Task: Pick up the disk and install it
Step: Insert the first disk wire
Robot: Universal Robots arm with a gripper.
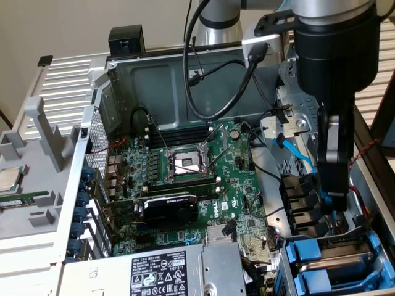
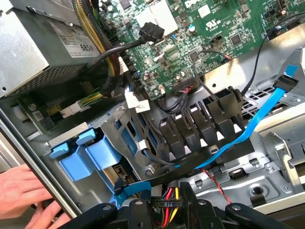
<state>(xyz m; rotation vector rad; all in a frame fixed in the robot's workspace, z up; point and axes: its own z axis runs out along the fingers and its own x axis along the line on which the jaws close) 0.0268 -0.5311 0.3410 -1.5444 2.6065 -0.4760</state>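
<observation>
My gripper (image 2: 167, 204) reaches down into the right side of the open computer case (image 1: 123, 80), beside the drive cage (image 1: 336, 265). Its fingers (image 2: 141, 210) are shut on a black power plug (image 2: 167, 204) marked P10, with yellow, red and black wires (image 2: 169, 193) running from it. Two blue plastic frames (image 2: 90, 155) stand side by side in the cage, and also appear in the exterior view (image 1: 308, 254). The disk's metal body is mostly hidden inside the cage. In the exterior view the gripper (image 1: 333, 213) hangs behind those blue frames.
A person's hand (image 2: 24, 191) is outside the case edge beside the cage. A blue flat data cable (image 2: 257, 124) crosses in front of a row of black clips (image 2: 200, 124). The motherboard (image 1: 185, 179) fills the middle, and the grey power supply (image 1: 154, 271) sits along the near side.
</observation>
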